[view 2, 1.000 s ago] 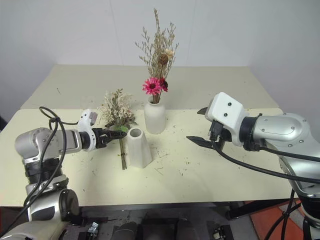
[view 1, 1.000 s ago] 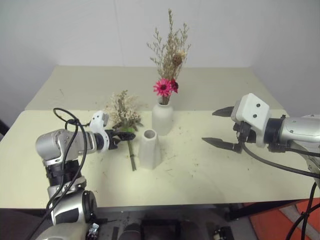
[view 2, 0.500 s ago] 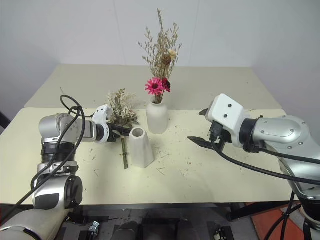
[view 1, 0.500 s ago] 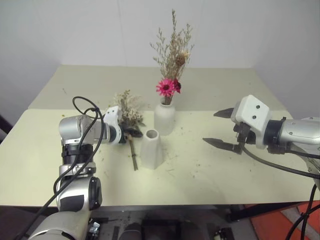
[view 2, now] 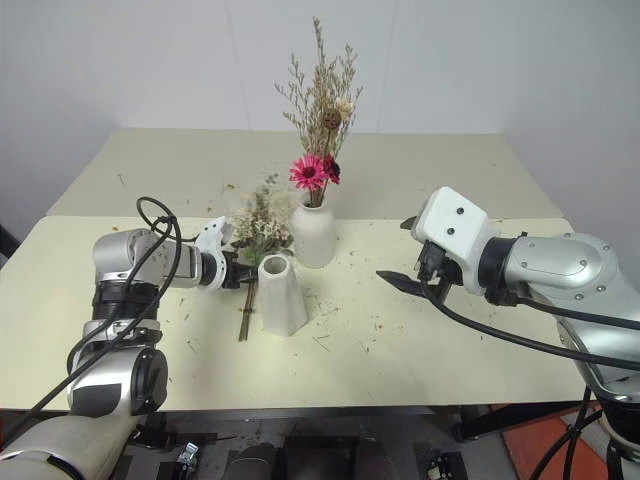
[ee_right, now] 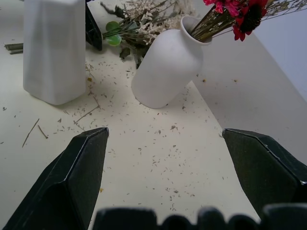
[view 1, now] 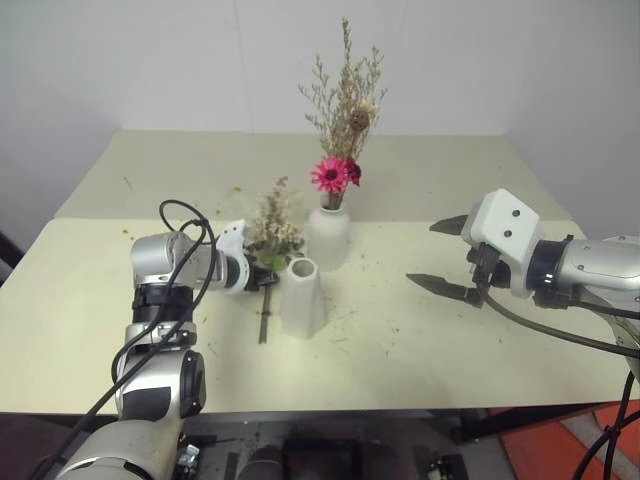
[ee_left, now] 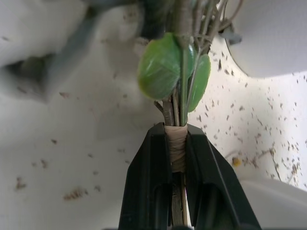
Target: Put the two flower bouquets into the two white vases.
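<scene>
Beside the tapered vase [view 1: 302,297], the left claw [ee_left: 178,158] is clamped on the cream bouquet's [view 1: 272,222] wrapped stems, their lower ends showing; the right claw [view 1: 440,256] hangs apart over the surface [view 1: 430,340].

- Both arms are built of rounded silver-grey metal segments with black joints
- Each wrist carries a white angular housing
- Loose black cables loop along both arms
- The left gripper [ee_left: 177,191] and right gripper [view 1: 442,256] have black, tapered fingers

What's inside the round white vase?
The round vase holds the beige grass bouquet with a pink flower. Its stems go down the narrow neck; their lower ends are hidden inside.
</scene>
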Robot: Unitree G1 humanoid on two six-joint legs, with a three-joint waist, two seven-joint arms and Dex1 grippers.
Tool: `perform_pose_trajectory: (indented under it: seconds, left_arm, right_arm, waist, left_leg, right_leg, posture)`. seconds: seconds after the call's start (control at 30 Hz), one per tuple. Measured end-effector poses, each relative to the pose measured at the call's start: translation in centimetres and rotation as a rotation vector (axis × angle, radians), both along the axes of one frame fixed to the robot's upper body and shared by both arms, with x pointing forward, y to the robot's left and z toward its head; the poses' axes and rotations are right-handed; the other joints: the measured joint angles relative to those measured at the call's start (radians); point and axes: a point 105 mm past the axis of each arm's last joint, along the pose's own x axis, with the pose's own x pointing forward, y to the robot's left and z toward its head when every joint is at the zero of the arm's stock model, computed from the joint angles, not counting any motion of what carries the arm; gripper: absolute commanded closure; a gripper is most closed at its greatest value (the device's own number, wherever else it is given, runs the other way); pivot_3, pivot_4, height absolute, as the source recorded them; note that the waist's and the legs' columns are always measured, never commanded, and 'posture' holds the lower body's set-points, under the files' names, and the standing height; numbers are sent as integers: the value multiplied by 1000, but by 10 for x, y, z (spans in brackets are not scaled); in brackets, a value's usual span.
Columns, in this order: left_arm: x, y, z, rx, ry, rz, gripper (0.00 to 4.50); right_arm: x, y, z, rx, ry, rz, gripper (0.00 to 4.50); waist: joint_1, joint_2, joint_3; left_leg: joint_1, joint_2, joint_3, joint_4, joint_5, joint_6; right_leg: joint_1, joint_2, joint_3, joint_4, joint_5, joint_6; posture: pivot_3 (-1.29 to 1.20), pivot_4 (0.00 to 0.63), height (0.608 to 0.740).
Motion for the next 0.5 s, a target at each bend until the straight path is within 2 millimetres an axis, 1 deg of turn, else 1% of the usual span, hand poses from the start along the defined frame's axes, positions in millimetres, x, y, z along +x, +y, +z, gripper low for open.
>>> perform_pose_trajectory:
  seconds: [0.1,0.2,0.27,0.33,0.4,0.47,0.5]
  left_arm:
    - [9,13,7,-11,-77,81,4393]
    - [18,31,28,-52,-229,167,4393]
    - [22,48,43,-78,-341,235,4393]
    - [23,67,66,-161,-499,302,4393]
    - [19,80,92,-240,-627,320,4393]
    - [12,84,119,-306,-758,277,4393]
    - [6,83,136,-374,-840,229,4393]
  right_arm:
    - [0,0,0,1,0,-1,0]
    - [1,-1,0,3,3,-5,0]
    - [1,-1,0,3,4,-6,0]
    - [1,-2,-1,4,7,-9,0]
    - [1,-3,-1,6,6,-13,0]
    - [1,-6,-1,12,3,-24,0]
    - [1,-9,-1,16,3,-34,0]
  waist:
    - [-3,0,0]
    - [-4,0,0]
    - [-3,0,0]
    - [-2,0,0]
    - [0,0,0]
    - [2,0,0]
    - [7,0,0]
  left_leg:
    - [-1,0,0,0,0,0]
    - [-1,0,0,-1,0,0]
    - [-1,0,0,-1,0,0]
    - [-2,0,0,-1,0,0]
    - [-2,0,0,0,0,0]
    - [-3,-1,0,-1,0,0]
    - [-3,-1,0,0,0,0]
  right_leg:
    - [-1,0,0,0,0,0]
    - [-2,0,0,0,0,0]
    - [-2,-1,0,0,0,0]
    - [-2,-2,0,0,0,0]
    - [-2,-2,0,-1,0,0]
    - [-2,-2,-1,-1,0,0]
    - [-2,-2,-1,-1,0,0]
  posture:
    - [0,150,740]
    - [0,150,740]
    - [0,150,740]
    - [0,150,740]
    - [0,150,740]
    - [0,150,740]
    - [0,150,740]
